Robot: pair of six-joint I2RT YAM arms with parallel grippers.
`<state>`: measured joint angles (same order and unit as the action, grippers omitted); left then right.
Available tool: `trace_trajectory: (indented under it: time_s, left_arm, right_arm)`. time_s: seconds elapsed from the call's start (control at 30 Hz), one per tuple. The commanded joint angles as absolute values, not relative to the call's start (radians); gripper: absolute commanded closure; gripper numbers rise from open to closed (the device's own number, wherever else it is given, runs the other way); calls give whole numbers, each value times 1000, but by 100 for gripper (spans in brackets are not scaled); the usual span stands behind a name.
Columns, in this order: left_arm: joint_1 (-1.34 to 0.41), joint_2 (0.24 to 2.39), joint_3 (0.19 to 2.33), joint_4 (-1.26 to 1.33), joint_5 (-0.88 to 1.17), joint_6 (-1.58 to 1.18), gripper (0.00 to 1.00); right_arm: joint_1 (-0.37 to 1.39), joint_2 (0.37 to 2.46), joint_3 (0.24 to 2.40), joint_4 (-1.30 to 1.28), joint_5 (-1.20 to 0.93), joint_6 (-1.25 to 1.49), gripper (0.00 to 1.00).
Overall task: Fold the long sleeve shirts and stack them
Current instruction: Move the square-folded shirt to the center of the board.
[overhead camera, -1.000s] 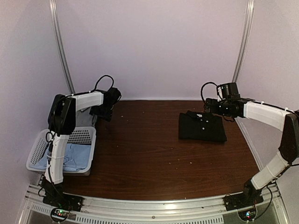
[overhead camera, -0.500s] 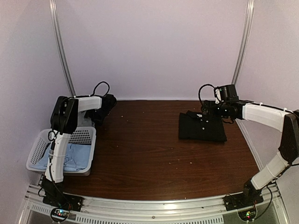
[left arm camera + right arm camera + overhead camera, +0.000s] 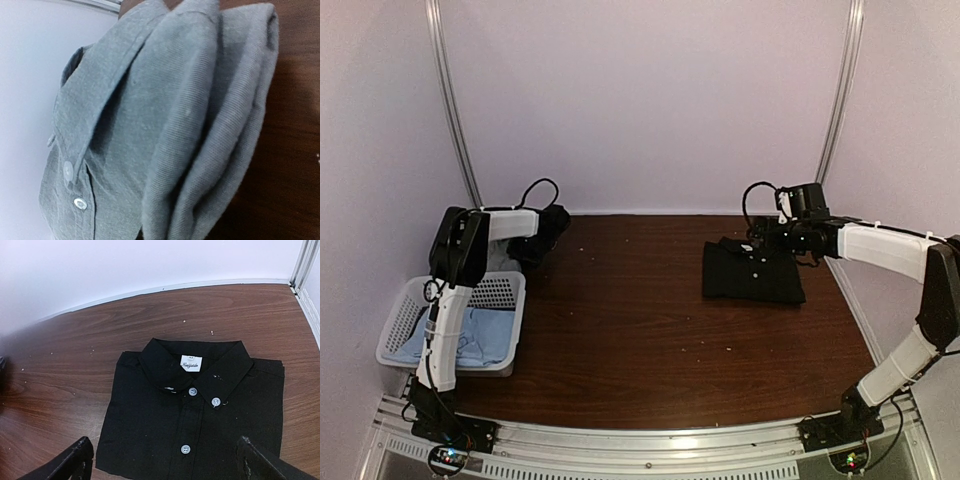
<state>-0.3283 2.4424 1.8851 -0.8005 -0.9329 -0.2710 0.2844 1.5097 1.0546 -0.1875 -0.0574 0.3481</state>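
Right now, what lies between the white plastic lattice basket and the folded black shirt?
Only bare brown wooden tabletop, seen in the top external view.

Robot lab cell. I note: blank white enclosure walls [image 3: 650, 100], aluminium frame posts [image 3: 454, 110], two arms [image 3: 885, 245] bolted to rail [image 3: 650, 440] at near edge of my wooden bench [image 3: 620, 330].

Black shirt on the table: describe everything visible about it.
The black shirt is folded into a neat rectangle, front up, lying flat on the dark wood table. A white label shows inside the collar, and there are pale buttons on the collar and placket. The cloth looks soft and is flecked with lint. The open right gripper hovers over it; contact is unclear.
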Motion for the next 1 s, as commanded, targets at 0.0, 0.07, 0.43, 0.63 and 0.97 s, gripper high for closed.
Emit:
trace_trajectory:
  time_s: [0.0, 0.07, 0.43, 0.63, 0.97]
  left_arm:
    - [-352, 2440, 1898, -786, -791, -286, 100]
    - [-368, 2440, 1928, -819, -728, -314, 100]
    - [-473, 2444, 2081, -885, -374, -454, 100]
    - [-522, 2439, 2115, -833, -153, -551, 100]
    - [-600, 2441, 2076, -622, 135, -752, 100]
  right_arm:
    - [295, 1521, 1045, -155, -76, 359, 0]
    - [296, 1523, 1045, -154, -79, 358, 0]
    - [297, 1516, 1042, -160, -85, 320, 0]
    - [298, 1507, 1036, -164, -71, 311, 0]
    - [298, 1503, 1017, -150, -81, 314, 0]
